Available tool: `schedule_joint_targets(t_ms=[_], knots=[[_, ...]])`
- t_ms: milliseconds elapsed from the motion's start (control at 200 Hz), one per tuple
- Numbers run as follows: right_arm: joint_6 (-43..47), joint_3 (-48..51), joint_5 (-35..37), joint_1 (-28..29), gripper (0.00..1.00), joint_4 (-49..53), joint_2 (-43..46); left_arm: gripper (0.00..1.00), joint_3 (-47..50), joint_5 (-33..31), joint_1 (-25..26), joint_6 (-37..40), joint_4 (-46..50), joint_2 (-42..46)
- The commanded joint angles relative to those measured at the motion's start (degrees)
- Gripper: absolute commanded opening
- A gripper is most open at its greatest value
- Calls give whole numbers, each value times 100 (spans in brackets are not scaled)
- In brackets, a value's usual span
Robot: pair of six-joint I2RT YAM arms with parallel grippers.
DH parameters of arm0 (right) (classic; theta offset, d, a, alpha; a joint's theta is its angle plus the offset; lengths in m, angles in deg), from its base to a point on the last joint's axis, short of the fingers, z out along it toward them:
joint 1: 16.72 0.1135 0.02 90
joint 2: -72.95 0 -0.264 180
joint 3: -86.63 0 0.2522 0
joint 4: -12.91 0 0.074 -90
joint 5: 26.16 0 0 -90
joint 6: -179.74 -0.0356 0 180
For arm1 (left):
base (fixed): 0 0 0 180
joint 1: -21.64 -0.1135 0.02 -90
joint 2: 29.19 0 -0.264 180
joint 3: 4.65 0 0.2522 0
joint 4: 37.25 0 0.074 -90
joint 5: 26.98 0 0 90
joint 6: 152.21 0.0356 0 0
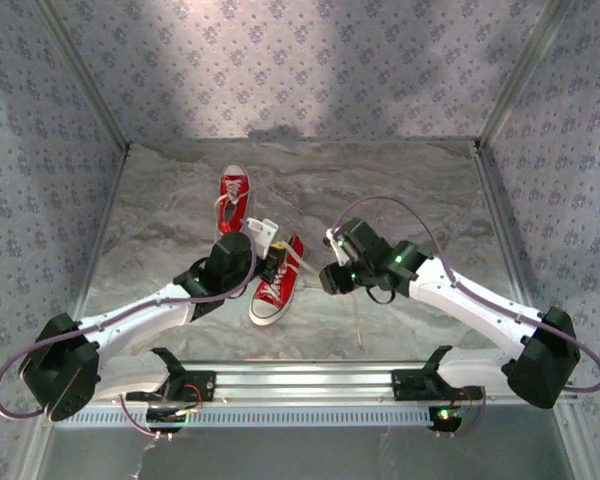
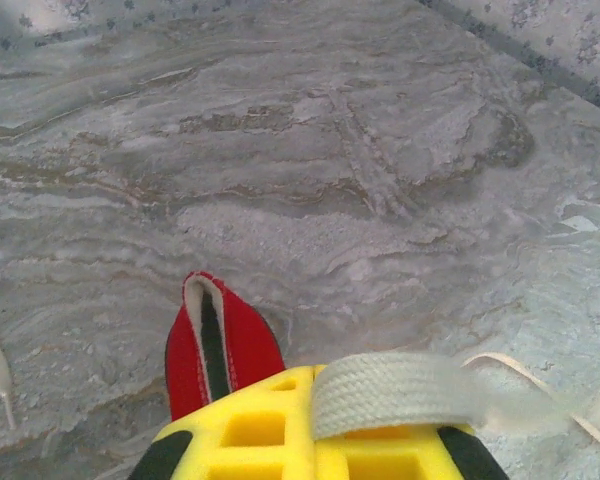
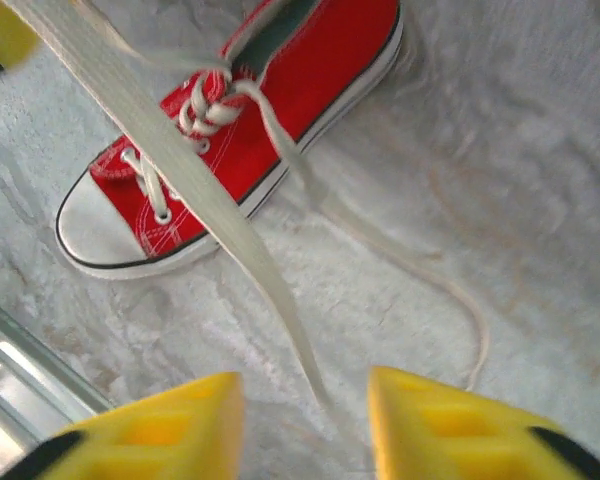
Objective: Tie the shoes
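Two red shoes with white laces and toe caps lie on the marble table: the far shoe (image 1: pixel 234 195) and the near shoe (image 1: pixel 277 280). My left gripper (image 1: pixel 270 250) hovers over the near shoe's rear. In the left wrist view its yellow fingers (image 2: pixel 250 430) are shut on a flat white lace (image 2: pixel 410 388), with the shoe's red heel (image 2: pixel 220 345) just beyond. My right gripper (image 1: pixel 330 268) is to the right of that shoe. It stands open (image 3: pixel 305 410), and a lace strand (image 3: pixel 230 235) runs from my left gripper down into the gap between its fingers.
A second loose lace (image 3: pixel 450 290) curls over the table to the right of the near shoe. Patterned walls enclose the table on three sides. A metal rail (image 1: pixel 310 380) runs along the near edge between the arm bases.
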Motion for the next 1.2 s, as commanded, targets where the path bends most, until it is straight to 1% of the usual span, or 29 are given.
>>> schedule_joint_targets(t_ms=[0, 35, 85, 170, 265, 345, 390, 465, 590, 844, 929, 964, 1034, 1099, 1194], knots=[[-951, 592, 827, -127, 59, 14, 448, 0, 4, 32, -48, -71, 17, 224], [-1219, 829, 945, -247, 60, 30, 539, 0, 13, 95, -48, -44, -13, 242], [-1459, 1118, 933, -433, 60, 6, 579, 0, 46, 202, -56, 1, -76, 276], [-1750, 1419, 865, -584, 56, -52, 505, 0, 109, 286, -54, 25, -155, 325], [-1774, 1591, 490, -649, 56, -301, 249, 0, 125, 332, -48, 45, -152, 346], [-1724, 1669, 90, -654, 58, -649, -22, 0, 131, 367, -54, 54, -160, 348], [-1703, 1670, 0, -637, 59, -756, -182, 0, 127, 381, -53, 58, -148, 342], [-1650, 1607, 134, -609, 59, -762, -455, 0, 136, 419, -50, 54, -170, 322], [-1611, 1561, 397, -647, 56, -860, -757, 0, 134, 447, -50, 31, -213, 274], [-1601, 1490, 340, -672, 49, -1093, -1352, 0, 1, 539, -47, -3, -63, 164], [-1601, 1511, 362, -647, 41, -1054, -1461, 0, -46, 543, -49, -22, 26, 160], [-1601, 1531, 360, -643, 35, -1029, -1484, 0, -72, 546, -49, -42, 70, 155], [-1605, 1564, 378, -641, 25, -994, -1454, 0, -157, 584, -52, -62, 174, 129], [-1601, 1599, 437, -630, 15, -965, -1282, 0, -257, 658, -54, -68, 305, 85], [-1607, 1639, 423, -682, 6, -1051, -778, 0, -392, 809, -40, -75, 438, 3]])
